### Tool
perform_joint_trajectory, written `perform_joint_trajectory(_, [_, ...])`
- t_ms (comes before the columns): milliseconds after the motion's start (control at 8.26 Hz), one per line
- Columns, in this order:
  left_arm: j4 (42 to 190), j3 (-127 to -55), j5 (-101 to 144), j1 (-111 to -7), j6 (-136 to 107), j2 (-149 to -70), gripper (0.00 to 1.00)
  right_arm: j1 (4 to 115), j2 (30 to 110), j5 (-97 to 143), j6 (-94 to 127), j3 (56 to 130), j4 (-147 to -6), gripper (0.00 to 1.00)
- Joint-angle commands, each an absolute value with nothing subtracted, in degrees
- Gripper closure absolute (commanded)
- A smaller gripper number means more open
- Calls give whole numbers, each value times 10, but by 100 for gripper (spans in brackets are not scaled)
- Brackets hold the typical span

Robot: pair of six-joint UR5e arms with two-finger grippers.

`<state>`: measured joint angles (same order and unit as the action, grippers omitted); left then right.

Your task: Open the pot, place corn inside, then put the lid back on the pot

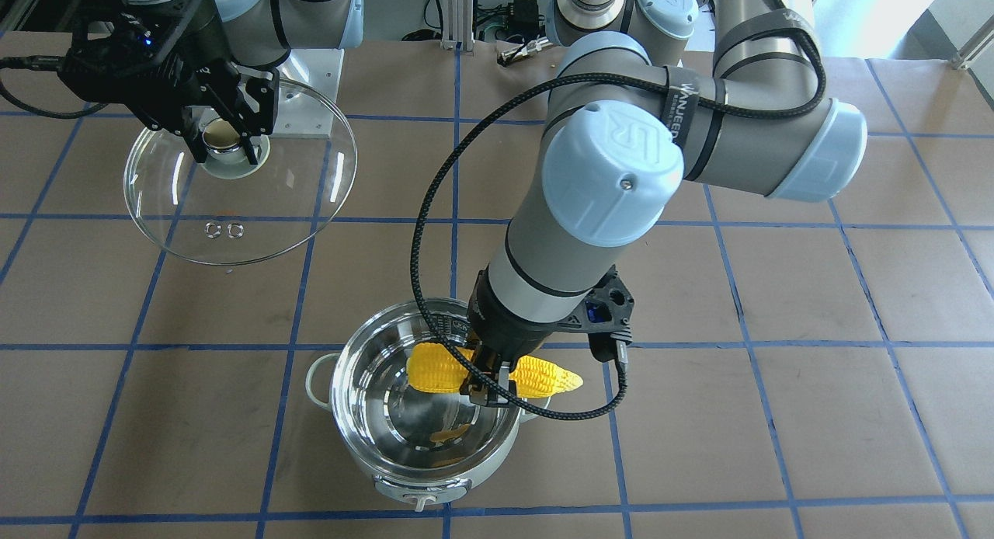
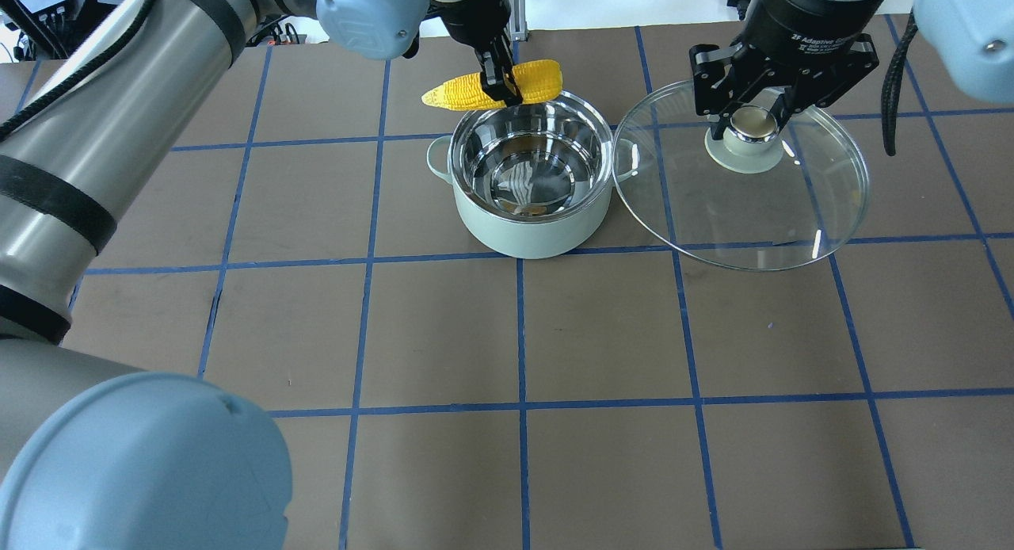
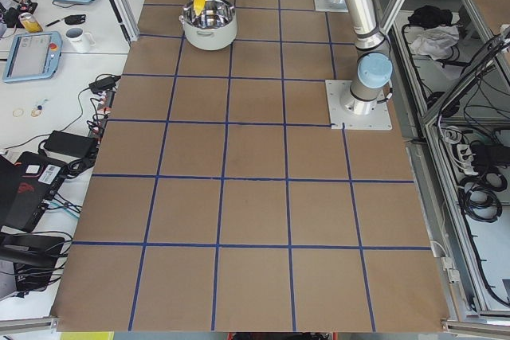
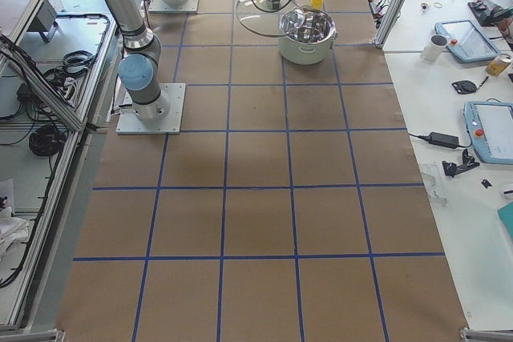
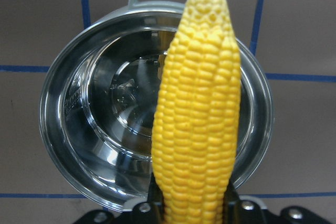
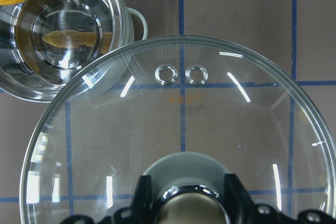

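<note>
Corn [image 1: 435, 368]: aloft over open pot [image 2: 529, 234], lying level and crosswise; tip reaching out past rim on robot's left side; not yet inside.
Left gripper [image 1: 489, 393]: clenched across corn's middle from above.
Corn handling: likely light and stiff, with bumpy kernels good for grip; tapered, so best held at thick middle; about as long as pot's width, so probably needs centring or tipping to clear rim.
Lid [image 1: 256, 205]: off pot, held in air on robot's right side, edge close beside pot's rim.
Right gripper [image 1: 223, 147]: clamped on knob [image 2: 752, 124].
Lid handling: glass, so probably fragile, slick and heavier than corn; knob the only fair hold; liable to swing on a ball grip, so best moved slowly and set down level.
Pot handling: upright on table [image 2: 444, 336], steel inside showing only reflections; light-looking, apt to slide if nudged.
In the way: black cable [image 1: 420, 228] looping off left arm across pot's rim in front view; lid edge near pot on right.
</note>
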<state>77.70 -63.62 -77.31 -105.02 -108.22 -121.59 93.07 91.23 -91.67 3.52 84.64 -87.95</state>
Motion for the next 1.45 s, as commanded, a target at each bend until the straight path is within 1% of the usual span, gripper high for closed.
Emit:
perform_joint_trajectory(0, [748,-635,-770,-1066,-1128,-1234,100,931,912,-917,34,846,-881,69])
perform_joint_trajectory(363, [735,-637,-770,-1066,-1144,-1259,100,931,912,-918,34,846,-880,69])
perform_joint_trajectory(484, [735,-637,-769,-1066,-1146,-1258,100,931,912,-918,33,846,-881,71])
perform_joint_trajectory(1089, [735,-642,-741,-1065,-1146,-1267,100,931,912,-918,33,846,-881,72])
perform_joint_trajectory(1331, [735,-655,-724,-1065,-1145,-1270,100,931,912,-918,33,846,-882,72])
